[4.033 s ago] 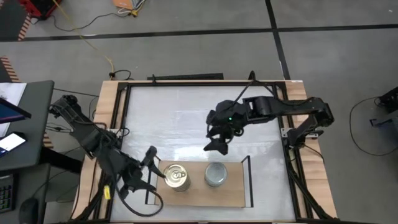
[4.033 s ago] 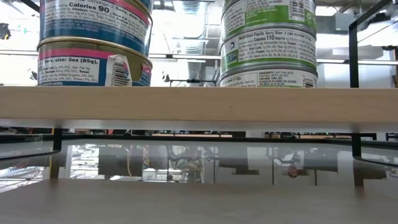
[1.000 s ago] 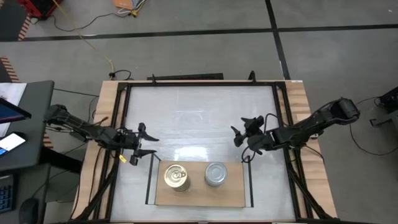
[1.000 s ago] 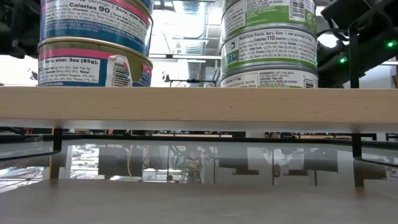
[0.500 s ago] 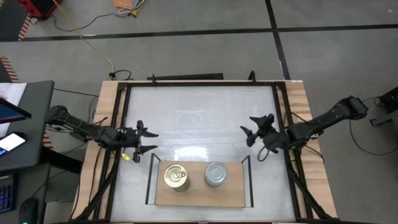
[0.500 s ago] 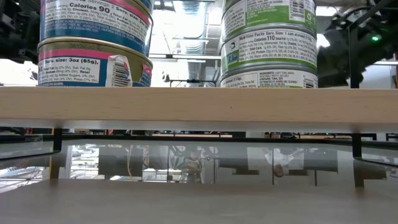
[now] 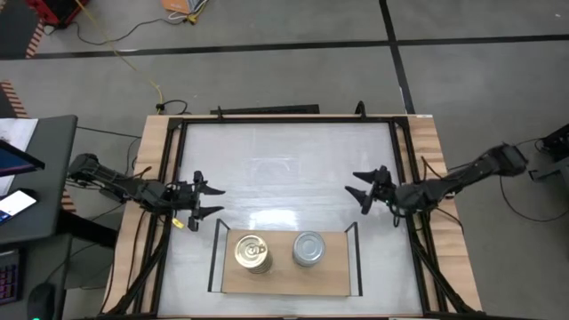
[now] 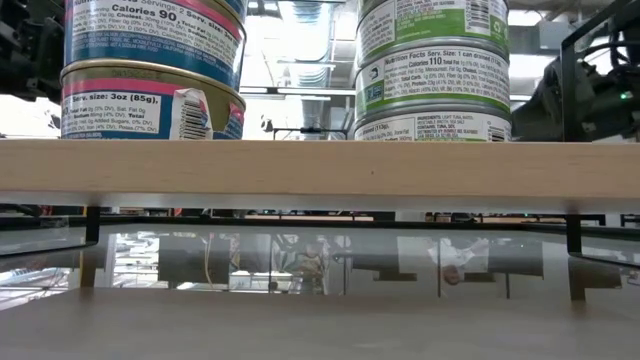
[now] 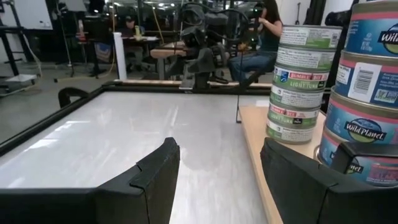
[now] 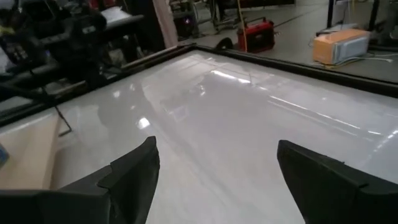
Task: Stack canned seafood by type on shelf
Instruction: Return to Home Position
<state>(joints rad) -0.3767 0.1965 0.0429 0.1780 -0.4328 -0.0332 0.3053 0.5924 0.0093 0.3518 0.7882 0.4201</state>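
On the wooden shelf [image 7: 284, 277] near the table's near edge stand two upright stacks of seafood tins. The gold-lidded stack [image 7: 252, 253] has blue and pink labels [image 9: 367, 93]. The silver-lidded stack [image 7: 308, 249] has green and white labels [image 9: 297, 84]. Each stack rests by its bottom tin on the board [image 8: 320, 165]. My left gripper [image 7: 203, 201] is open at the table's left side, left of the shelf. My right gripper [image 7: 366, 188] is open at the right side, beyond the shelf's right upright. Neither holds anything.
The white tabletop [image 7: 284, 169] lies bare between the arms, ringed by a black frame rail [image 7: 267, 116]. The shelf's thin black uprights [image 7: 353, 240] rise at both ends. A desk with a tablet and a phone [image 7: 18, 203] stands left of the table. People show in the room behind [image 9: 267, 25].
My right gripper has drawn back toward the table's right edge and a little toward its far edge, staying open. My left gripper has moved down and away from the shelf, toward the table's far edge. Both stacks stand as before.
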